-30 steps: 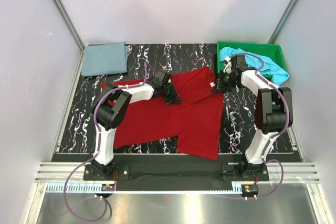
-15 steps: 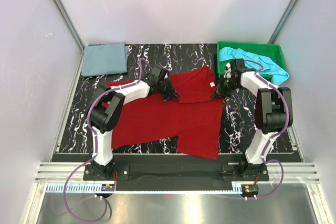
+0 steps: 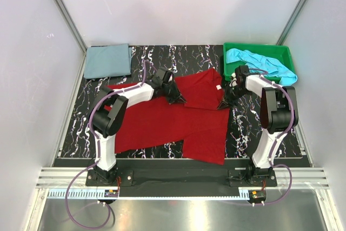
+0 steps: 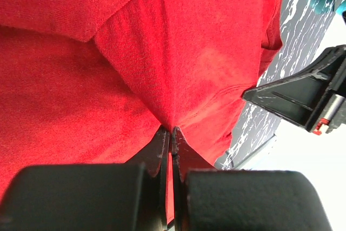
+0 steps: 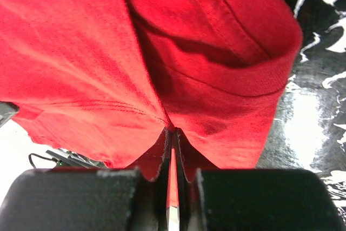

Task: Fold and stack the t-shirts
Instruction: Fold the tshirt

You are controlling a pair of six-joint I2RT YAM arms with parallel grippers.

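Your left pincer point(image 4: 172, 130) and right pincer point(image 5: 172, 130) are each clenched on a pinch of the red shirt point(image 3: 162, 125). It lies spread on the table point(image 3: 162, 58), between them and nearward. It looks soft, light and droopy, so hold hems or seams, both sides level.

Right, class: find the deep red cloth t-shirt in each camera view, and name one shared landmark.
Top external: deep red cloth t-shirt spread mid-picture.
Left wrist: t-shirt fills the frame, pinched by the left gripper.
Right wrist: t-shirt fills left and centre, pinched by the right gripper.
Shared landmark: black white-veined tabletop, at the right edge in both wrist views.
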